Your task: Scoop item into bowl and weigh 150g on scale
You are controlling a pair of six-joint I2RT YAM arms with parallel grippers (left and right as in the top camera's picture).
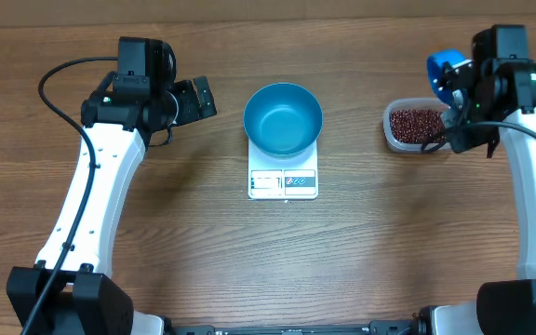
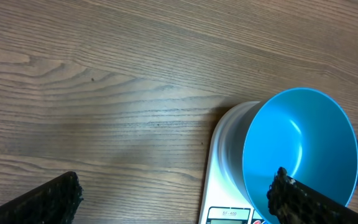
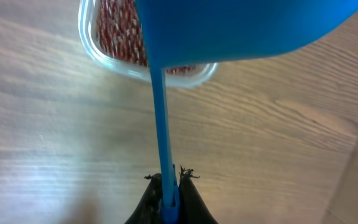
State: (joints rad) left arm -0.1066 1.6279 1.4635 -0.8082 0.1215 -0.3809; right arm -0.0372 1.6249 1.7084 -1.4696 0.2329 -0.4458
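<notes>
The bright blue bowl (image 1: 283, 119) stands empty on the white scale (image 1: 283, 183) at mid-table; the left wrist view shows the bowl (image 2: 300, 146) and scale (image 2: 225, 162) at lower right. Dark red beans (image 1: 415, 121) fill a clear tub (image 1: 391, 138) on the right. My right gripper (image 1: 461, 98) is shut on the thin handle (image 3: 161, 124) of a blue scoop (image 1: 445, 70), whose cup (image 3: 247, 25) hangs over the tub's edge (image 3: 114, 59). Its contents are hidden. My left gripper (image 1: 198, 98) hangs open left of the bowl, fingers (image 2: 55, 199) wide apart and holding nothing.
Bare wooden tabletop lies between my left gripper and the scale, and between the scale and the tub. The right arm's body (image 1: 529, 186) runs along the table's right side, and the left arm (image 1: 91, 205) slants across the left.
</notes>
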